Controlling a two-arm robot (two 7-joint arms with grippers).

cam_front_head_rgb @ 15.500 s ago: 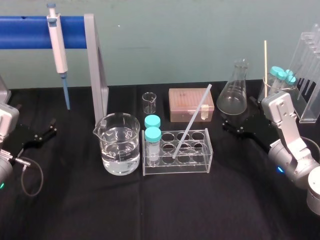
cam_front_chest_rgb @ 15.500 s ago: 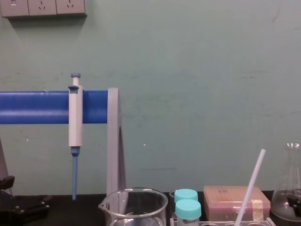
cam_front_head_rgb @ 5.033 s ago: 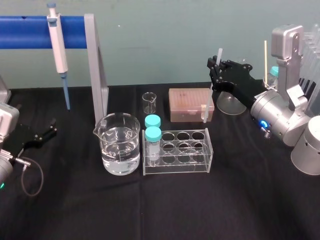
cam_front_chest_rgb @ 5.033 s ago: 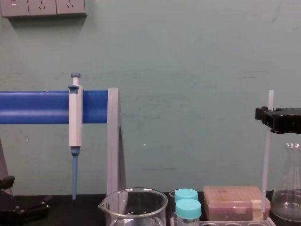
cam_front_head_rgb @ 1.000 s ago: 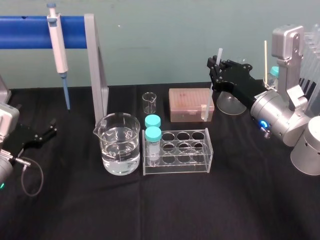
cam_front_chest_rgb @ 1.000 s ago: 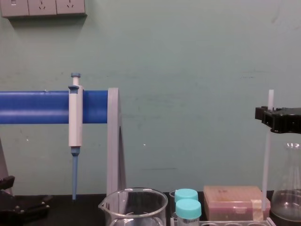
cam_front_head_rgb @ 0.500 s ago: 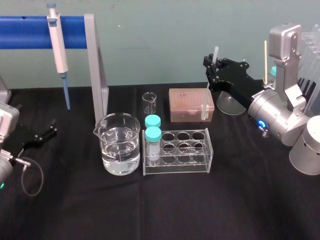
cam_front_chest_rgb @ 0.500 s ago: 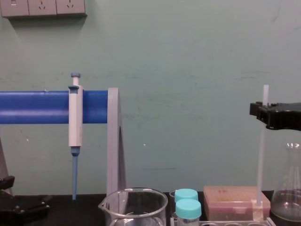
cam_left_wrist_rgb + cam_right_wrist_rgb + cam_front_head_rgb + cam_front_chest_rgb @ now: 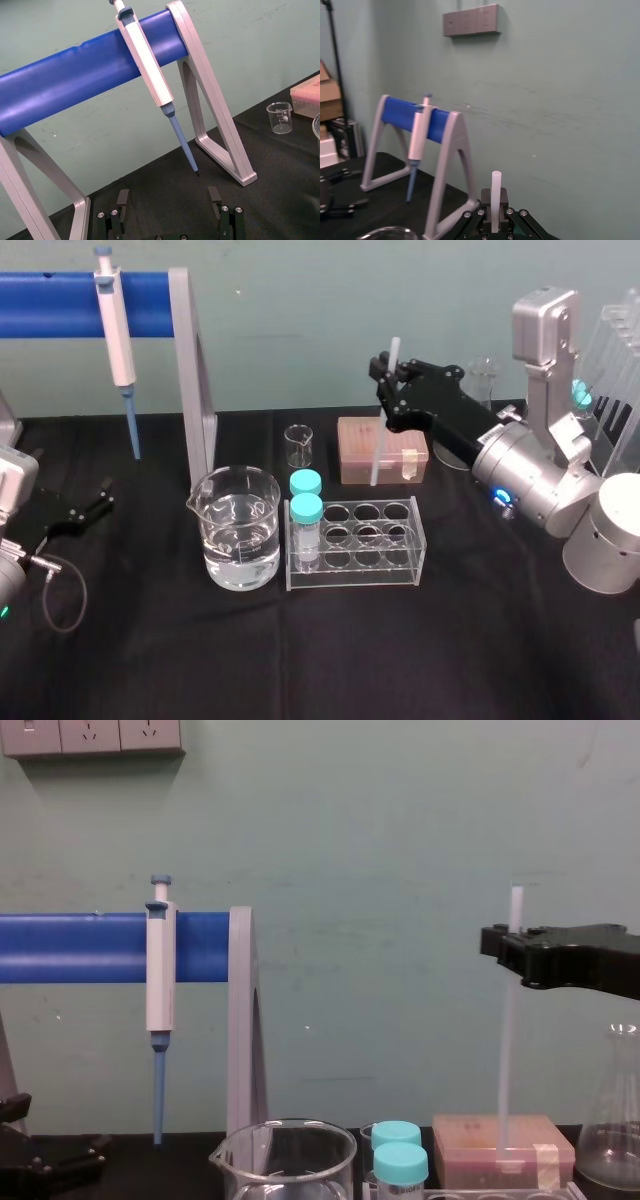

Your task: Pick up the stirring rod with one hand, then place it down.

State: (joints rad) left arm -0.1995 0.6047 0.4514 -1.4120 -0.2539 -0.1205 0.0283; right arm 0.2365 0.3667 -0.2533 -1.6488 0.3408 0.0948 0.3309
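Hanging upright above the table (image 9: 480, 640), the stirring rod (image 9: 381, 435) is pinched near its top by the right gripper (image 9: 392, 377), whose fingers are closed on it. Its lower tip floats by the pink tip box (image 9: 350, 455), clear of the test tube rack (image 9: 400, 545). Carrying it high and vertical seems sensible to me: it can come straight down without snagging glassware. The left gripper (image 9: 168, 192) sits idle at the table's left, fingers spread apart.
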